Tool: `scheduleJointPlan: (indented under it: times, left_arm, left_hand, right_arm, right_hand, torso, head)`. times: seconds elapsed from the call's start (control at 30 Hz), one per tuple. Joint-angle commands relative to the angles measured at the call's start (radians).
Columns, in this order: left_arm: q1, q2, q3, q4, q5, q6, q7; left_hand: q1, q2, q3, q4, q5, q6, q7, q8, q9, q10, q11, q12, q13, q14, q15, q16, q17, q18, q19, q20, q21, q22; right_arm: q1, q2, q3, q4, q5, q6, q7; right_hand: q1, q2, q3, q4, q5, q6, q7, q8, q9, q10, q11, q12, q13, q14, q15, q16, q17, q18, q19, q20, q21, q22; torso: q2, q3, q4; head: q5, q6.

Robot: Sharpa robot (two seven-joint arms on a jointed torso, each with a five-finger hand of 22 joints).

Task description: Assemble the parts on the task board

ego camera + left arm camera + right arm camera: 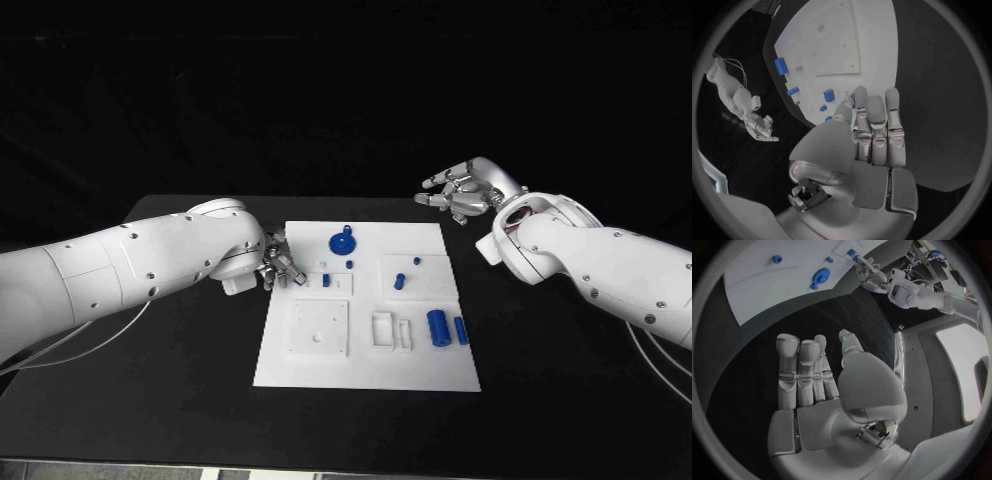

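Task board (310, 365) lies mid-table on black table (173, 400). Blue parts on it: round disc part (342, 243) near far edge, two cylinders (437, 326) side by side twd right edge, few small pegs (401, 280) btwn.

Left hand (277, 264) at board's left edge, fingertips over the rim; in left wrist view fingers (876, 130) straight, close together, holding small blue part between thumb and fingertip.

Right hand (459, 196) off the board, beyond its far right corner, above table; fingers (798, 370) extended, narrow spread, empty.
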Motion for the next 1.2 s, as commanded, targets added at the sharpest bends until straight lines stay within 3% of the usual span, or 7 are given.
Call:
scheduleJointPlan:
  times: [0.03,0.1,0.23,0.43,0.67,0.87,1.2]
  left_arm:
    - [-0.013,-0.002,-0.008,-0.003,0.048,-0.05,0.004]
    - [-0.013,-0.004,-0.008,-0.003,0.06,-0.069,0.011]
    - [-0.014,-0.012,-0.008,-0.003,0.089,-0.103,0.023]
    - [-0.015,-0.025,-0.008,0.002,0.135,-0.138,0.038]
    - [-0.015,-0.043,-0.008,0.01,0.187,-0.153,0.048]
    - [-0.015,-0.064,-0.007,0.024,0.245,-0.152,0.069]
    - [-0.015,-0.103,-0.002,0.051,0.458,-0.169,0.198]
  left_hand:
    - [0.015,0.001,0.153,-0.108,-0.151,0.027,-0.009,0.005,0.015,0.047,-0.011,0.022,-0.001,0.01,-0.002,0.006,0.005,-0.005,-0.003,-0.011,0.019,0.025]
    - [-0.023,-0.041,0.249,-0.108,-0.149,0.045,-0.014,0.003,0.038,0.046,-0.013,0.038,-0.009,0.015,-0.003,0.008,0.011,-0.003,-0.011,-0.011,0.045,0.024]
    - [-0.051,-0.089,0.349,-0.091,-0.138,0.065,-0.02,-0.002,0.078,0.046,-0.017,0.064,-0.016,0.024,-0.005,0.01,0.025,0.002,-0.019,-0.011,0.078,0.023]
    - [-0.061,-0.12,0.405,-0.073,-0.126,0.072,-0.026,-0.007,0.142,0.047,-0.02,0.081,-0.023,0.028,-0.007,0.009,0.039,0.003,-0.028,-0.013,0.105,0.022]
    - [-0.063,-0.129,0.425,-0.069,-0.123,0.075,-0.028,-0.014,0.194,0.047,-0.023,0.089,-0.027,0.032,-0.008,0.005,0.048,0.003,-0.033,-0.015,0.118,0.021]
    - [-0.063,-0.129,0.427,-0.07,-0.122,0.077,-0.029,-0.014,0.197,0.047,-0.023,0.09,-0.027,0.032,-0.009,0.005,0.049,0.003,-0.033,-0.015,0.12,0.021]
    - [-0.068,-0.136,0.434,-0.085,-0.106,0.089,-0.03,-0.02,0.201,0.048,-0.026,0.105,-0.026,0.041,-0.013,0.006,0.054,0.002,-0.03,-0.02,0.129,0.021]
  right_arm:
    - [-0.001,0.001,0.001,0.001,-0.003,0.007,0.012]
    - [-0.001,0.001,0.001,0.001,-0.002,0.007,0.012]
    - [-0.002,0.001,0.001,0.0,-0.002,0.008,0.012]
    - [-0.003,0.001,0.001,0.0,-0.001,0.008,0.013]
    - [-0.005,0.001,0.001,0.0,-0.001,0.008,0.013]
    - [-0.007,0.001,0.001,0.0,0.001,0.007,0.016]
    - [-0.011,0.001,0.001,0.006,0.0,0.005,0.025]
  right_hand:
    - [-0.002,0.004,0.002,0.0,0.003,-0.005,0.001,-0.001,0.0,0.006,0.001,0.0,-0.001,0.003,-0.004,0.001,-0.001,0.007,0.048,-0.008,-0.001,0.061]
    - [-0.002,0.004,0.002,0.0,0.003,-0.005,0.001,-0.001,0.0,0.006,0.001,0.0,-0.001,0.003,-0.004,0.001,-0.001,0.007,0.048,-0.008,-0.001,0.061]
    - [-0.002,0.004,0.002,0.0,0.003,-0.005,0.001,-0.001,0.0,0.006,0.001,0.0,-0.001,0.003,-0.004,0.001,-0.001,0.007,0.048,-0.008,-0.001,0.061]
    - [-0.002,0.004,0.002,0.0,0.003,-0.005,0.001,-0.001,0.0,0.006,0.001,0.0,-0.001,0.003,-0.004,0.001,-0.001,0.007,0.048,-0.008,-0.001,0.061]
    - [-0.002,0.004,0.002,0.0,0.003,-0.005,0.001,-0.001,0.0,0.006,0.001,0.0,-0.001,0.003,-0.004,0.001,-0.001,0.007,0.048,-0.008,-0.001,0.061]
    - [-0.001,0.006,0.003,-0.002,0.003,-0.004,0.0,-0.001,0.0,0.007,0.001,0.0,-0.001,0.003,-0.005,0.001,-0.001,0.007,0.048,-0.008,0.001,0.061]
    - [0.011,0.012,0.008,-0.02,0.001,-0.002,0.001,-0.001,0.0,0.006,0.0,0.0,0.0,0.004,-0.005,0.001,-0.001,0.006,0.048,-0.009,0.005,0.062]
  torso:
    - [0.001,0.0001,0.0012]
    - [0.001,-0.0001,0.0011]
    - [0.001,0.0,-0.0002]
    - [0.002,0.0004,-0.0005]
    - [0.001,-0.0004,0.0006]
    - [0.001,-0.0001,-0.0001]
    - [0.001,-0.0001,0.0004]
  head:
    - [-0.001,0.002]
    - [0.0,0.004]
    - [0.002,0.004]
    - [0.001,0.005]
    - [0.003,0.007]
    - [0.004,0.009]
    - [0.008,0.016]
